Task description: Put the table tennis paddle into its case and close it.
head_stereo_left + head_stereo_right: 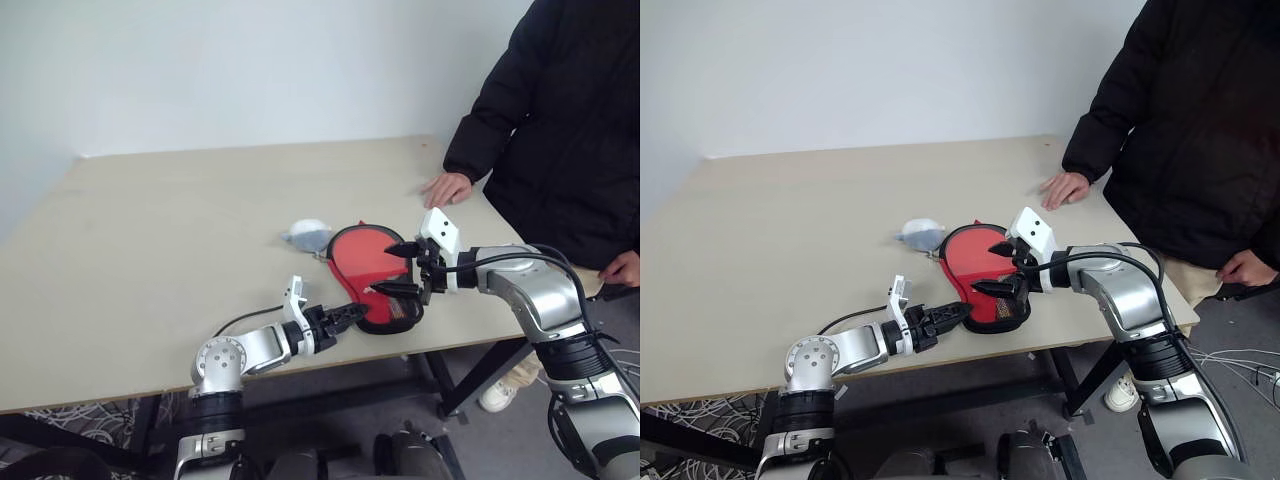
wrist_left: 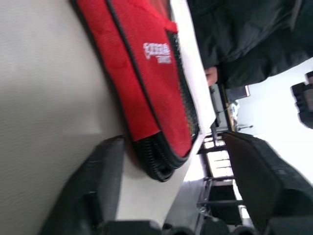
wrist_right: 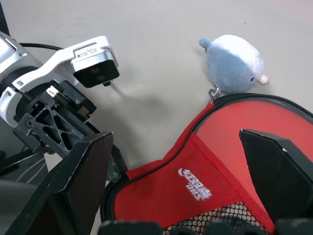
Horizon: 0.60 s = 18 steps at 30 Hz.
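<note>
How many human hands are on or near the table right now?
2: one hand rests flat on the table's far edge; the other hand shows at its right end.

Red case on a pale tan table

The case (image 3: 215,181) is red with black trim, black mesh and a white logo; the plush charm (image 3: 234,63) is grey-blue and white; the person's jacket (image 1: 560,130) is black.

You face a pale wooden table (image 1: 150,260) on black metal legs (image 1: 480,375), backed at twelve o'clock by a plain white wall (image 1: 250,60). Cables (image 1: 80,412) litter the floor at seven o'clock, under even, soft light.
</note>
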Motion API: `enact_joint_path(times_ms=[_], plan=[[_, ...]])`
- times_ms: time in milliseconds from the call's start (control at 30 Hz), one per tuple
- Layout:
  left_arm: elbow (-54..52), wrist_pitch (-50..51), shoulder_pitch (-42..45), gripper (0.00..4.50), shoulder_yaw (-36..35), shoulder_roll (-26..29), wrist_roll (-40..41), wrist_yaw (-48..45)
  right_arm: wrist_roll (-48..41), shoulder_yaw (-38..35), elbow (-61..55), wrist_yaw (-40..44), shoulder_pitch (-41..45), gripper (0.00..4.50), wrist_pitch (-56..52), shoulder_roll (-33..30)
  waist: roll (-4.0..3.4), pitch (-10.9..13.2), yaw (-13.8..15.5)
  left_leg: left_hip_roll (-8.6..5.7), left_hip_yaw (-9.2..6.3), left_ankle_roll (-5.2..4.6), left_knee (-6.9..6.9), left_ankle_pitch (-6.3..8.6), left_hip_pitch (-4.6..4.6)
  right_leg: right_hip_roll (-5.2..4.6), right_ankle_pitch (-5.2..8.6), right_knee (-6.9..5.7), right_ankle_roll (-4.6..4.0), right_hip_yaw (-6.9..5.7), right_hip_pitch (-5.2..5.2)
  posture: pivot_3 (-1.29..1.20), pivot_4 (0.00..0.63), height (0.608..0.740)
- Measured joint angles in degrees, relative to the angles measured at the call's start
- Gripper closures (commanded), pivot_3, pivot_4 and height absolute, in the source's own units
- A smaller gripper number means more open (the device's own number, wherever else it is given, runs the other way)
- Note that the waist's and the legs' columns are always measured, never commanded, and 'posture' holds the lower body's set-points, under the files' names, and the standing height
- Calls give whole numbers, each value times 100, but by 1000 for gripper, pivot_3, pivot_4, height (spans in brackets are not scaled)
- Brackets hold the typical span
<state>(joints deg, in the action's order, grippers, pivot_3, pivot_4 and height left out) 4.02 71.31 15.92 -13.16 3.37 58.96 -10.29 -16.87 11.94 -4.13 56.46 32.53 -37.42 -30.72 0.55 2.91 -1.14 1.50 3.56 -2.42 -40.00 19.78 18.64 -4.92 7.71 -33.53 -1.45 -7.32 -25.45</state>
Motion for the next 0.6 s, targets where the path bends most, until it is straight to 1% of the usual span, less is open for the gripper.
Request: enact_joint_path(times_ms=[367, 600], plan=[[746, 136, 460, 1004, -667, -429, 208, 465, -4, 2, -122, -16, -48, 0, -30, 20, 0, 2, 2, -1, -21, 0, 0, -1, 9, 0, -1, 6, 9, -15, 0, 0, 0, 740], [882, 249, 575, 1004, -801, -489, 265, 579, -4, 20, -137, -24, -64, 0, -57, 38, -1, 3, 2, -9, -42, -1, 0, -1, 11, 0, -1, 12, 13, -26, -6, 0, 0, 740]])
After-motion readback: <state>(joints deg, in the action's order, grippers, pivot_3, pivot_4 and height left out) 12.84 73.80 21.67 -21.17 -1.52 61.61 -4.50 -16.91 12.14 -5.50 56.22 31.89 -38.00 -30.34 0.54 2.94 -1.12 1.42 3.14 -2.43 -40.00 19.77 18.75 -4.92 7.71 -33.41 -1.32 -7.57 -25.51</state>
